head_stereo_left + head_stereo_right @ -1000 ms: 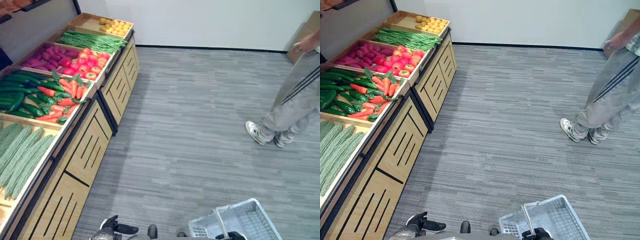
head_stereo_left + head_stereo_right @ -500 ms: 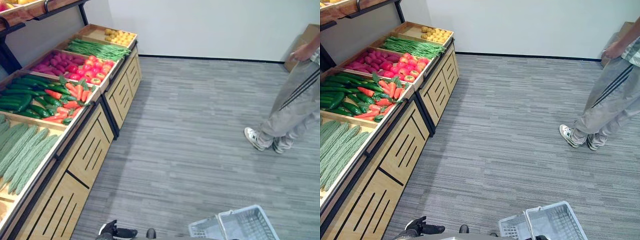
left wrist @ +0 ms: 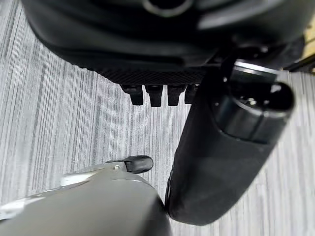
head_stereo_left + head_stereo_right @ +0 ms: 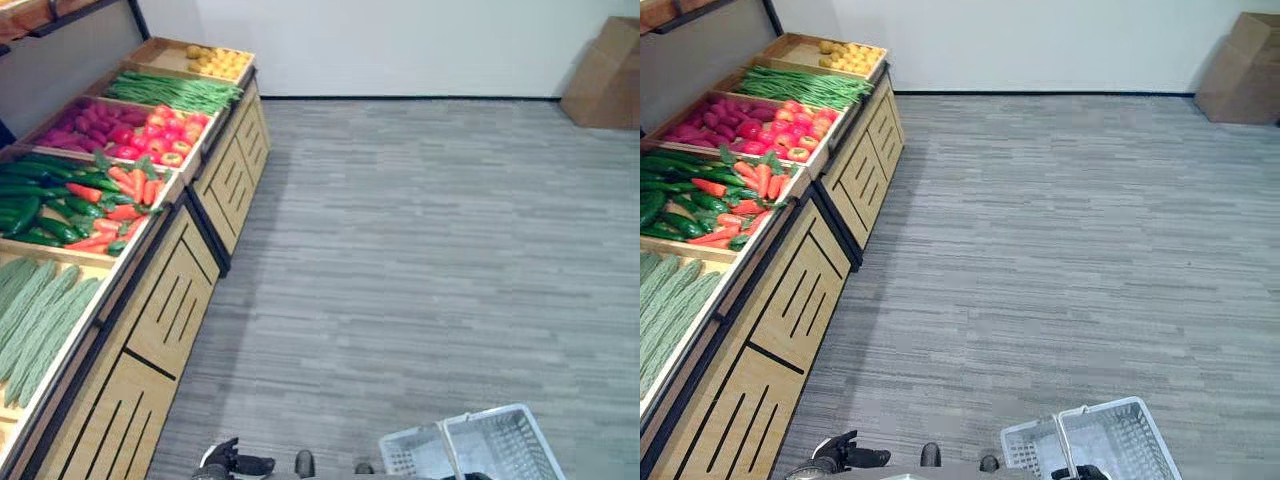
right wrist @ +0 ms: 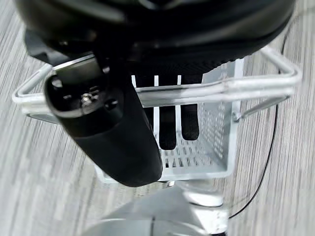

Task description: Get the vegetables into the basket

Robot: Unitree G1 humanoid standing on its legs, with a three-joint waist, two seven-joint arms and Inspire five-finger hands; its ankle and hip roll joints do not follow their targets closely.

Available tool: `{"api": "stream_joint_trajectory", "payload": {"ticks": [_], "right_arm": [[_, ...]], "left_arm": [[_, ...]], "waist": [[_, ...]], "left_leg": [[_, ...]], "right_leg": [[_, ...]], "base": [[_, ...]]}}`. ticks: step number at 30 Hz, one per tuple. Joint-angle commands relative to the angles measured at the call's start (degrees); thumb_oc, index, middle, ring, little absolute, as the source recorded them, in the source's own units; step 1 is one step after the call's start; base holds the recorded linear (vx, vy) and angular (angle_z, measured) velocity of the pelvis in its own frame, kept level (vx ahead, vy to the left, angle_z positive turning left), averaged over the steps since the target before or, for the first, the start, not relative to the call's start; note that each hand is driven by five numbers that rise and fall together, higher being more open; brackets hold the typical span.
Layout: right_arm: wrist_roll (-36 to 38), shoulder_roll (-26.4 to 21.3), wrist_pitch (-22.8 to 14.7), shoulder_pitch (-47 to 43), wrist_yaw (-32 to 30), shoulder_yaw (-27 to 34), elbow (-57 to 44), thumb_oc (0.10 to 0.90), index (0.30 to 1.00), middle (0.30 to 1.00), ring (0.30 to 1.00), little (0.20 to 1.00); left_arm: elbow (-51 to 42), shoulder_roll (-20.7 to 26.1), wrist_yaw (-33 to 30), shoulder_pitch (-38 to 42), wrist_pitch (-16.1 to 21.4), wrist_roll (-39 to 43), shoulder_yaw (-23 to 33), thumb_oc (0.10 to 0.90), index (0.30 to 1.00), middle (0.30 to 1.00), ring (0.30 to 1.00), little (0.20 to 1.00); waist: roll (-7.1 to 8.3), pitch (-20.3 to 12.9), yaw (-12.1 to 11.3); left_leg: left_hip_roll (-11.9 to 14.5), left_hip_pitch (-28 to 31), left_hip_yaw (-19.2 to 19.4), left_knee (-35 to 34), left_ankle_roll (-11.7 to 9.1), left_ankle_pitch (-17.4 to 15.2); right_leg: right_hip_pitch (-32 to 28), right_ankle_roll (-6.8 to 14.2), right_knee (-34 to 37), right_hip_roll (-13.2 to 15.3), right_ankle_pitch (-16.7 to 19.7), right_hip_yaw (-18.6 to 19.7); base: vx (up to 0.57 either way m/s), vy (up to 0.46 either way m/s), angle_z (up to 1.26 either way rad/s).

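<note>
One empty basket carried beside a stocked vegetable stand; nothing picked yet.

Left eye view: the basket (image 4: 480, 450) hangs at the lower right, well apart from the stand (image 4: 150, 300), whose five crates hold yellow produce (image 4: 215, 60), green beans (image 4: 175, 92), red vegetables (image 4: 125, 125), carrots with cucumbers (image 4: 80, 195) and bitter gourds (image 4: 40, 310). Left wrist view: the left hand (image 3: 197, 123) hangs with its fingers spread, holding nothing. Right wrist view: the right hand (image 5: 147, 59) has its fingers hooked over the basket's handle (image 5: 246, 86). Next, I judge, comes stepping closer to the stand and reaching with the free hand.
</note>
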State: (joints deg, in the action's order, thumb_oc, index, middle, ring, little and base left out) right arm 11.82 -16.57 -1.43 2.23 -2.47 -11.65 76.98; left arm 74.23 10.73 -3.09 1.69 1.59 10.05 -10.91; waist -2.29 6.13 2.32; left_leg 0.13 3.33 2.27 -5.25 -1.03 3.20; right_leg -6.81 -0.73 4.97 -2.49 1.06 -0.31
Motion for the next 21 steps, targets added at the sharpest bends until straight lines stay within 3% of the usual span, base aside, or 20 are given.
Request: {"api": "stream_joint_trajectory", "payload": {"ticks": [1,21], "right_arm": [[2.75,0.21,-0.88,-1.63,0.65,0.78,0.4,0.4,0.3,0.3,0.3,0.3],[0.91,0.63,-0.15,-1.6,0.99,-0.03,2.23,0.4,0.3,0.3,0.3,0.3]], "left_arm": [[3.75,-1.33,0.87,2.94,-0.06,-1.56,-3.52,0.9,1.0,1.0,1.0,1.0],[4.04,-1.85,1.37,2.29,0.02,-1.6,-3.39,0.9,1.0,1.0,1.0,1.0]], "waist": [[1.05,1.65,0.61],[0.9,0.83,-0.44]], "left_leg": [[0.12,2.26,3.62,0.25,-1.59,-2.21],[0.35,3.53,1.99,0.25,-1.83,-2.67]], "right_leg": [[1.37,5.67,0.03,3.73,0.51,0.09],[-0.28,5.57,0.03,3.83,-0.64,-1.74]], "base": [[0.03,0.022,-0.14],[0.01,0.0,0.02]]}}
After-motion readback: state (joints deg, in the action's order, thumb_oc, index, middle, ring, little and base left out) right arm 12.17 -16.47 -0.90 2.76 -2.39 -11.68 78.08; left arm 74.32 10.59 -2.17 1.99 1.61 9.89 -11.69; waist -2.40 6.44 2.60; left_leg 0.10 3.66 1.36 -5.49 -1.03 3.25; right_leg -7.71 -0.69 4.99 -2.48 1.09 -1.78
